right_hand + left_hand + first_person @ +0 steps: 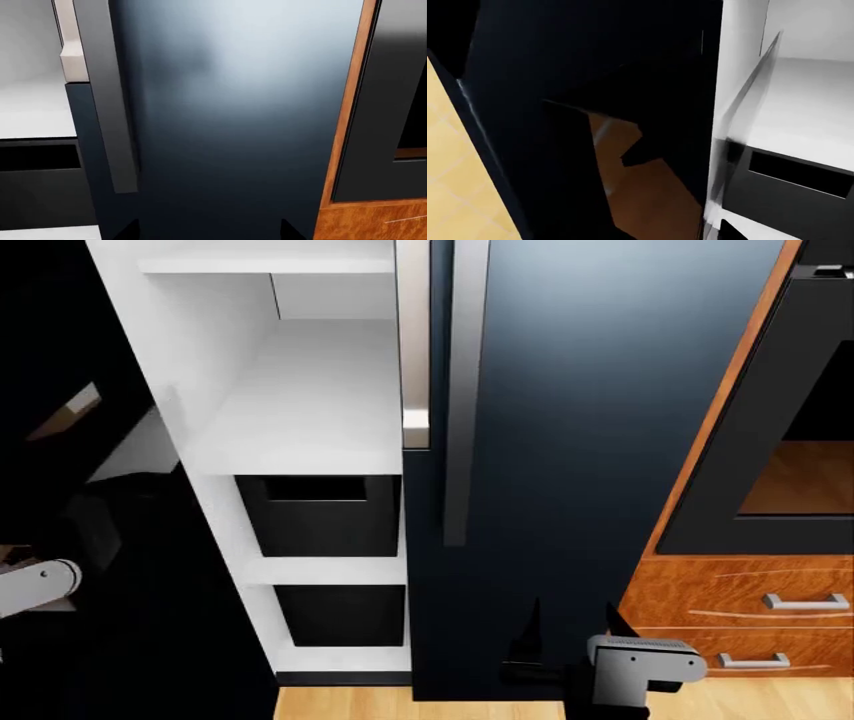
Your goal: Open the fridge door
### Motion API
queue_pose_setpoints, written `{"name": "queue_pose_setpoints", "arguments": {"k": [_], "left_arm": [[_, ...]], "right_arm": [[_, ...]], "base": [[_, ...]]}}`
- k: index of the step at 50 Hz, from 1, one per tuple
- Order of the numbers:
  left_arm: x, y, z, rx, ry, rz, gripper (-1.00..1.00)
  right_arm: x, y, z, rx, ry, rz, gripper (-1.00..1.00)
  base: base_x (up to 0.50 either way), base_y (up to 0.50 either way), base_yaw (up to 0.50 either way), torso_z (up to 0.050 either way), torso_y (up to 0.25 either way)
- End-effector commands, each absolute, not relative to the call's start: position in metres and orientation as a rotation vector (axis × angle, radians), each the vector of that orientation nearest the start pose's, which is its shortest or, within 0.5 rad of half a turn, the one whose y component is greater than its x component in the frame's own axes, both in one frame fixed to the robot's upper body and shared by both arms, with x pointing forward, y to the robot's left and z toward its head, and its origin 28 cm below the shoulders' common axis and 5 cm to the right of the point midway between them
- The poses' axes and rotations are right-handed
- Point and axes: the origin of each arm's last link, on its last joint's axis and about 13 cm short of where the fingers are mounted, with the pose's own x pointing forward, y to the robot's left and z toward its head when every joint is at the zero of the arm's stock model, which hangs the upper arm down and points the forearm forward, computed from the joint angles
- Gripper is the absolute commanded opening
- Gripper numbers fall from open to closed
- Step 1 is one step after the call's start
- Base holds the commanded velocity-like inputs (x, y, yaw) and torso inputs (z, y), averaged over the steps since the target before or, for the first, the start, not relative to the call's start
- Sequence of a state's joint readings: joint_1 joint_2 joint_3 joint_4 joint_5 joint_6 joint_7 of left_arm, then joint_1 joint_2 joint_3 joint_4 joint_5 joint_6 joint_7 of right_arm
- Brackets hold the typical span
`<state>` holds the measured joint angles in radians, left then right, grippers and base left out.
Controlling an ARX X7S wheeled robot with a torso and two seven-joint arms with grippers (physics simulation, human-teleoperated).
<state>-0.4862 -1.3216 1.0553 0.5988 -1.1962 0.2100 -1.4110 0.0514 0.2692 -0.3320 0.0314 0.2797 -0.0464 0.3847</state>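
Already the fridge [601,420], straight ahead, has its left door [527,125] swung wide, baring white shelves [307,410] and black bins [320,515]. Judged heavy, rigid, glossy-slick; best hold is the long handle [463,390] on the shut door. Right of the fridge: oven [801,420], wooden drawers [754,610]. Right gripper [574,640] spread, empty, low before the fridge. Left fingers: cannot tell.

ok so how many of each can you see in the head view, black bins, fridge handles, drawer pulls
black bins: 2, upper and lower
fridge handles: 2, one silver, one dark
drawer pulls: 2, upper and lower
total: 6
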Motion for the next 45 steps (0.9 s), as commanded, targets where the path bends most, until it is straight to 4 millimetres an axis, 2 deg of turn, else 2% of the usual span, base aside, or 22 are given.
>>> {"name": "queue_pose_setpoints", "arguments": {"k": [1, 7, 13, 19, 28, 34, 39, 41, 42, 45], "left_arm": [[0.178, 0.376, 0.131, 0.307, 0.158, 1.179, 1.00], [0.173, 0.375, 0.138, 0.286, 0.125, 1.158, 1.00], [0.180, 0.361, 0.143, 0.268, 0.109, 1.069, 1.00], [0.181, 0.340, 0.158, 0.298, 0.067, 0.943, 1.00], [0.172, 0.292, 0.181, 0.286, -0.013, 0.629, 1.00], [0.166, 0.278, 0.193, 0.283, -0.034, 0.547, 1.00], [0.167, 0.274, 0.195, 0.319, -0.039, 0.523, 1.00], [0.178, 0.271, 0.190, 0.355, -0.067, 0.451, 1.00], [0.175, 0.276, 0.189, 0.349, -0.067, 0.443, 1.00], [0.183, 0.270, 0.187, 0.287, -0.094, 0.365, 1.00]], "right_arm": [[0.212, -0.098, 0.011, -0.005, 0.026, -0.077, 1.00], [0.212, -0.097, 0.010, -0.007, 0.026, -0.077, 1.00], [0.212, -0.097, 0.010, -0.008, 0.027, -0.077, 1.00], [0.211, -0.098, 0.010, -0.007, 0.026, -0.078, 1.00], [0.211, -0.098, 0.011, -0.007, 0.025, -0.078, 1.00], [0.211, -0.097, 0.010, -0.007, 0.025, -0.078, 1.00], [0.211, -0.098, 0.011, -0.007, 0.025, -0.077, 1.00], [0.210, -0.097, 0.011, -0.007, 0.024, -0.075, 1.00], [0.211, -0.097, 0.011, -0.008, 0.024, -0.074, 1.00], [0.211, -0.097, 0.012, -0.013, 0.018, -0.070, 1.00]], "base": [[0.00, 0.00, 0.00, 0.000, 0.000], [0.00, 0.00, 0.00, 0.000, 0.002], [0.00, 0.00, 0.00, 0.000, 0.002], [0.00, 0.00, 0.00, 0.000, 0.002], [0.00, 0.00, 0.00, 0.000, 0.001], [0.00, 0.00, 0.00, 0.000, 0.000], [0.00, 0.00, 0.00, 0.000, 0.000], [0.00, 0.00, 0.00, 0.000, 0.000], [0.00, 0.00, 0.00, 0.000, 0.000], [0.00, 0.00, 0.00, 0.000, 0.000]]}}
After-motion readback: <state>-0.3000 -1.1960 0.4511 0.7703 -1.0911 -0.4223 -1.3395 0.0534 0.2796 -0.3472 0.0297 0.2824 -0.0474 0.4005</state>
